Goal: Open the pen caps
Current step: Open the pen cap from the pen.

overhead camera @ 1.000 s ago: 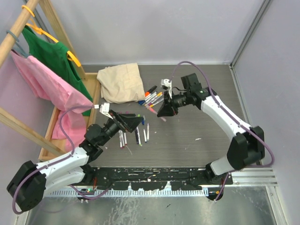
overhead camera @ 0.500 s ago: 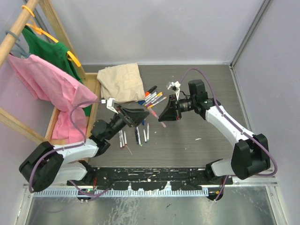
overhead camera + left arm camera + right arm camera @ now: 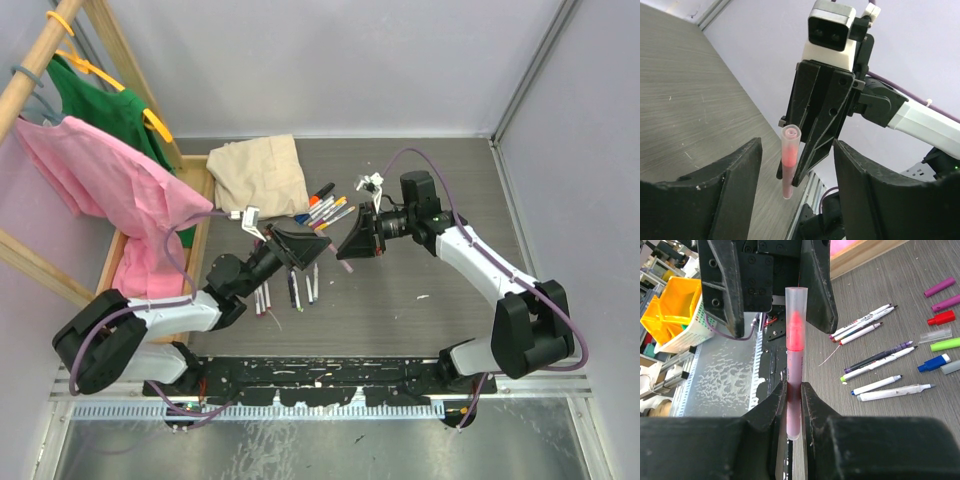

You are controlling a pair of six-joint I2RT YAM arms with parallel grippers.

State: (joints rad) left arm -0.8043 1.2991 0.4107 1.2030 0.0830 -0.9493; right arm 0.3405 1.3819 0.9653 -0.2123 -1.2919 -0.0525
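Grey wood-grain table (image 3: 410,260), top view. Left gripper (image 3: 314,250) and right gripper (image 3: 343,250) raised above it, tip to tip near centre. Jaw spacing not readable from this height; held pen visible as a pale pink stick. Cluster of coloured pens (image 3: 325,212) just behind the grippers, beside a beige cloth (image 3: 258,175). Row of white-barrelled pens (image 3: 290,290) on the near side of the left gripper.

Left wrist view. Shows left gripper (image 3: 797,147) partly open, jaws standing clear on either side of the pen (image 3: 788,167), touching nothing. Shows right gripper (image 3: 791,179) closed on the pen, translucent cap (image 3: 790,136) pointing toward the camera, pink core visible inside. Both left fingers cut off by the bottom edge; right arm cut off at the right edge.

Right wrist view. Shows right gripper (image 3: 794,397) pinched narrow on the pen (image 3: 794,360); barrel visible down to its end, in front of the fingers. Cap (image 3: 796,302) in place on the pen, lying in the gap of the left gripper (image 3: 781,330), nearer one finger than the other, contact not determinable. Loose caps (image 3: 941,317) in purple, red, clear, green and blue on the table (image 3: 880,285) at right, beside uncapped pens (image 3: 880,357); a grey one cut by the frame edge. Yellow basket (image 3: 667,315) partly hidden behind the left gripper.
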